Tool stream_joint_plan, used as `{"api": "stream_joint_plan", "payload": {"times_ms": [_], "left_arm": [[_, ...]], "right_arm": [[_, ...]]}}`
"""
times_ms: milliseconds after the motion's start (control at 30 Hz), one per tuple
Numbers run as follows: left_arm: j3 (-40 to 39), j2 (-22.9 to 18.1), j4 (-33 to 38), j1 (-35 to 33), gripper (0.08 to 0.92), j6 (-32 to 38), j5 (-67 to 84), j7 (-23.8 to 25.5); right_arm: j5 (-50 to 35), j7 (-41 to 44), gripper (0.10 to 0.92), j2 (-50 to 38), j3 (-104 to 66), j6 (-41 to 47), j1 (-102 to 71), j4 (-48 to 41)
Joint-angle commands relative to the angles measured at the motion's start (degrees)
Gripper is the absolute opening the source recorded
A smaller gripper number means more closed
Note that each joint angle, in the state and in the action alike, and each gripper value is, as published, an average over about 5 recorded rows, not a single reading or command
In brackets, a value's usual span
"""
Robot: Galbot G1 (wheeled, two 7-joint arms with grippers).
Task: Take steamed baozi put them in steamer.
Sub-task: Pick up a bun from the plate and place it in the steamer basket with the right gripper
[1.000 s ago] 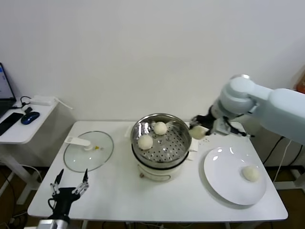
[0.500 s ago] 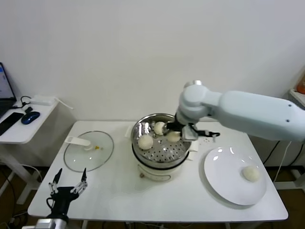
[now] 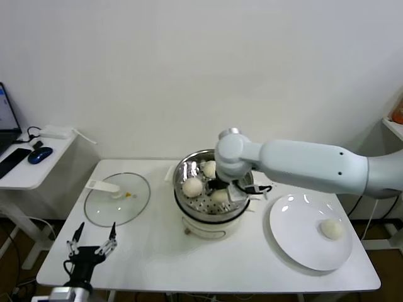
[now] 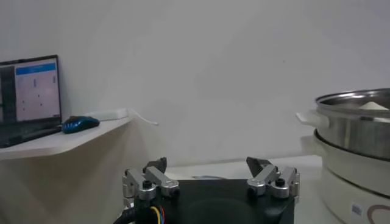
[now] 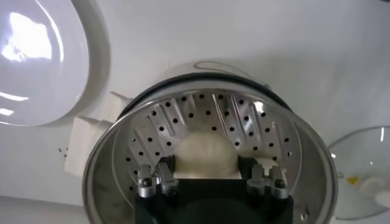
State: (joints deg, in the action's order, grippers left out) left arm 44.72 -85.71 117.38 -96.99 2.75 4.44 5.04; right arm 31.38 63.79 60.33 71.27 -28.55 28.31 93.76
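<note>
Baozi [image 5: 205, 156] in R tool [image 5: 208, 178], inside steamer [image 3: 241, 200].

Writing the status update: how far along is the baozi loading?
Done: two baozi already lie in the steamer. In hand: the right gripper is shut on a third baozi, lowered inside the basket over its perforated floor, not yet let go. Left: one baozi waits on the white plate. The left gripper is parked open at the table's near left edge.

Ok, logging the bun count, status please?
Right claw shut on baozi, inside steamer. Two baozi in the basket, one on plate. Left claw open, parked. Nothing obstructing.
</note>
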Motion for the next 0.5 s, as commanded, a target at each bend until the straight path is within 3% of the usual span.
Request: {"api": "stream_joint_plan", "payload": {"times_ms": [33,500], "left_arm": [[-0.1,0.0,-0.2,0.1,0.823,-0.1,-0.2,0.0],[-0.1,0.3,-0.3,0.2,0.823,-0.4,-0.3,0.3]], "right_arm": [[2.0,0.1,0.67,2.2,0.5,-0.9,-1.7,-0.6],[2.4,0.5,0.67,2.6,0.5,-1.1,-2.6,-0.4]]}}
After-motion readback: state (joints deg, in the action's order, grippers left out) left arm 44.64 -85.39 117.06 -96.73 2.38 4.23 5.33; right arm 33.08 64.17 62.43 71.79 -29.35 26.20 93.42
